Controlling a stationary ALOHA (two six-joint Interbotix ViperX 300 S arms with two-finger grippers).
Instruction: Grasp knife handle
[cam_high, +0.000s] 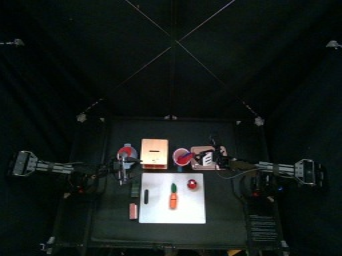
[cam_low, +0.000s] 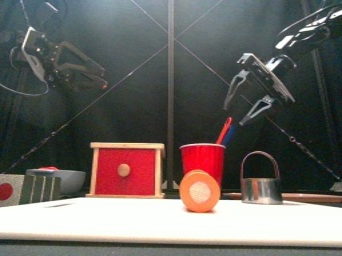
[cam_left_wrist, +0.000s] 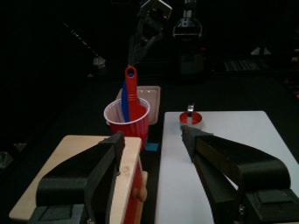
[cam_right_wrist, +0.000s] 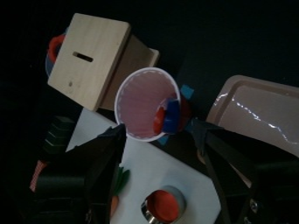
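Arms raised above table; left claw (cam_left_wrist: 158, 166) open, right claw (cam_low: 257, 95) open, both empty.

Box (cam_low: 127, 170): pale wood frame, matt, red front panel. Cup (cam_low: 203, 160): red plastic, smooth, slight gloss. Mug (cam_low: 259, 187): shiny metal, reflective. Board (cam_high: 171, 200): white, matt, smooth. Carrot (cam_low: 199, 191): orange plastic, smooth. Table (cam_high: 227, 205): black, matt.

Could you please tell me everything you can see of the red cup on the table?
The red cup looks like a plastic party cup, tapered toward its base, with a pale inside. It stands upright behind the white board, between the wooden box and the metal cup. A red and a blue handle stick out of it. Neither gripper touches it.
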